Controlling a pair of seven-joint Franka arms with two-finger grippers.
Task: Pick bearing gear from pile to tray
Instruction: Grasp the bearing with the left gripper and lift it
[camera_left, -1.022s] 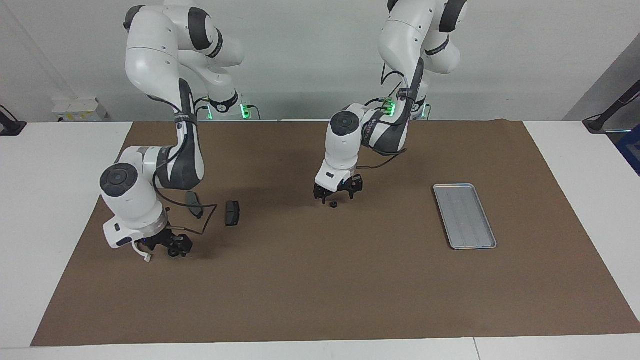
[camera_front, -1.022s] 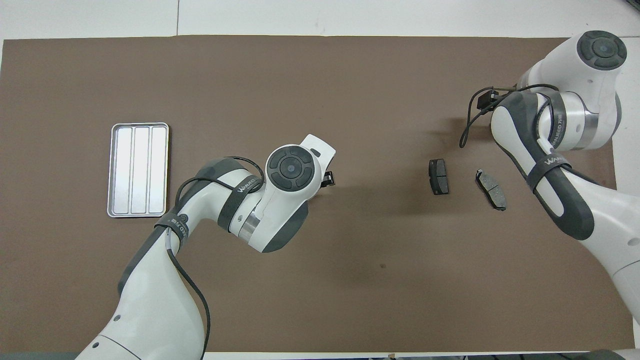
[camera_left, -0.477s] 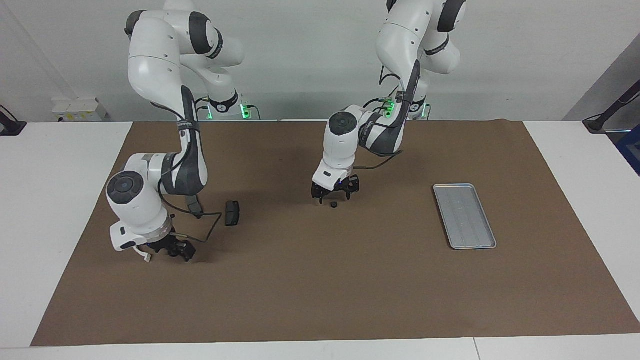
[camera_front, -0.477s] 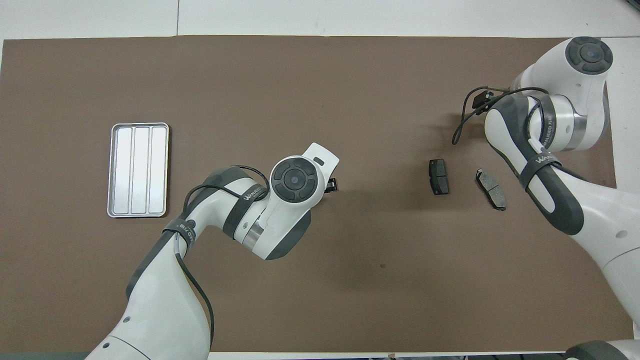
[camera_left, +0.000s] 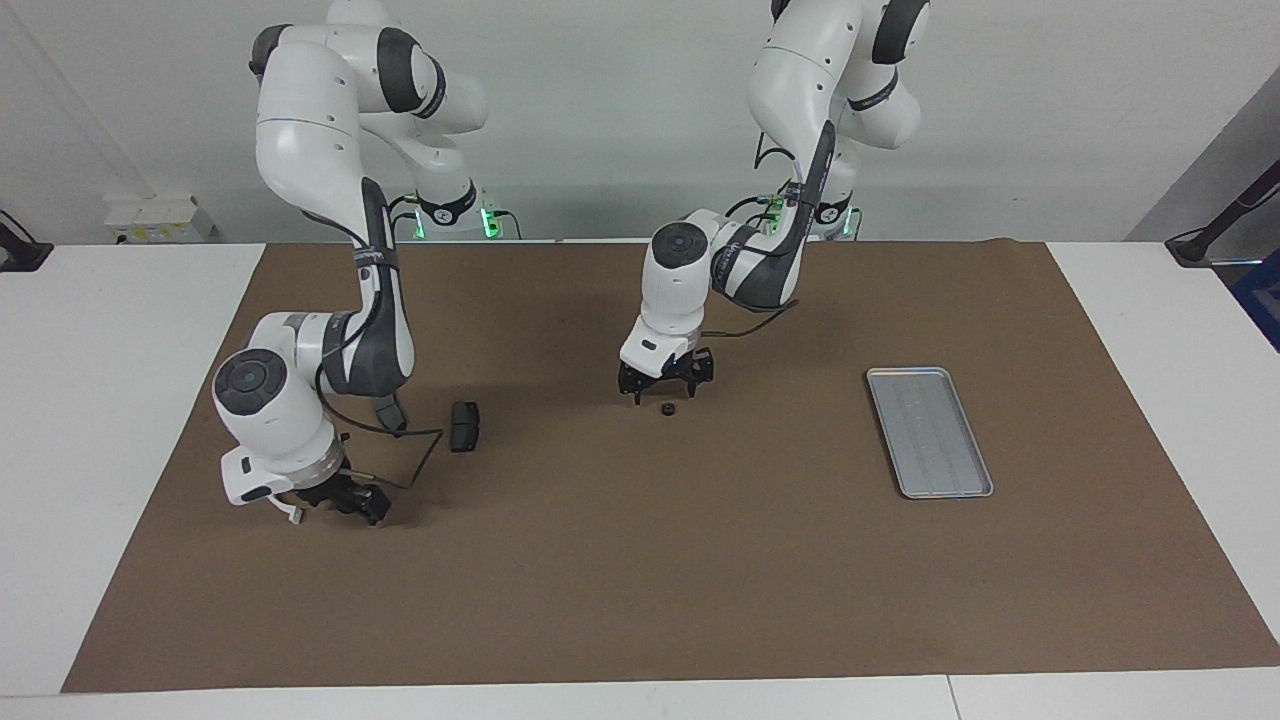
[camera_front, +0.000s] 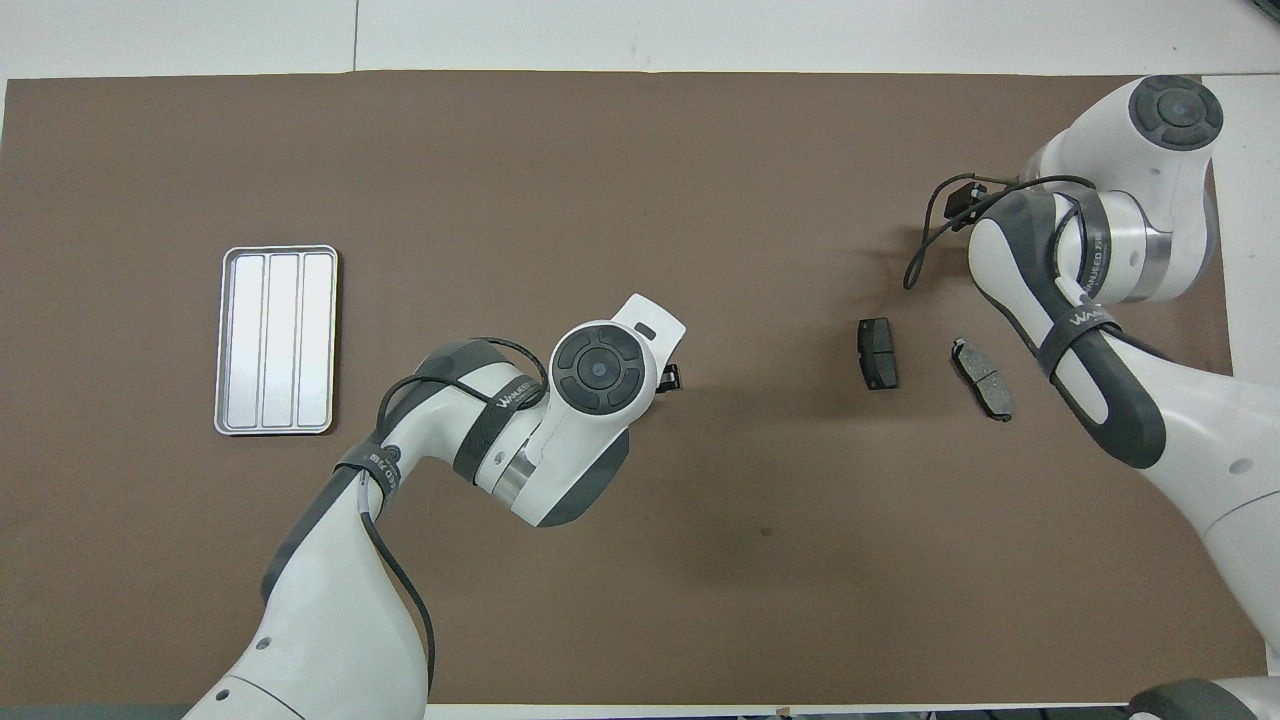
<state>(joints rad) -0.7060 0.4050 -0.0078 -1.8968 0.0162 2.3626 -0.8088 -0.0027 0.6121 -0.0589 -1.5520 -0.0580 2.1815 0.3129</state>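
The left arm bent down over mid-bench, its left gripper (camera_left: 665, 384) low with jaws apart, just above the small black round piece (camera_left: 667, 408) lying on the brown mat (camera_left: 640, 560). The right arm reached to its own end, the right gripper (camera_left: 350, 500) low over the mat, jaws apart and holding nothing. Two dark pads (camera_front: 877, 353) (camera_front: 982, 377) lay nearby. The tray (camera_left: 884, 376) held nothing.

Two brake pads (camera_front: 878, 353), one tray (camera_front: 225, 340).

small black round gear (camera_left: 666, 408) flat on mat | silver ridged tray (camera_left: 929, 431) well apart
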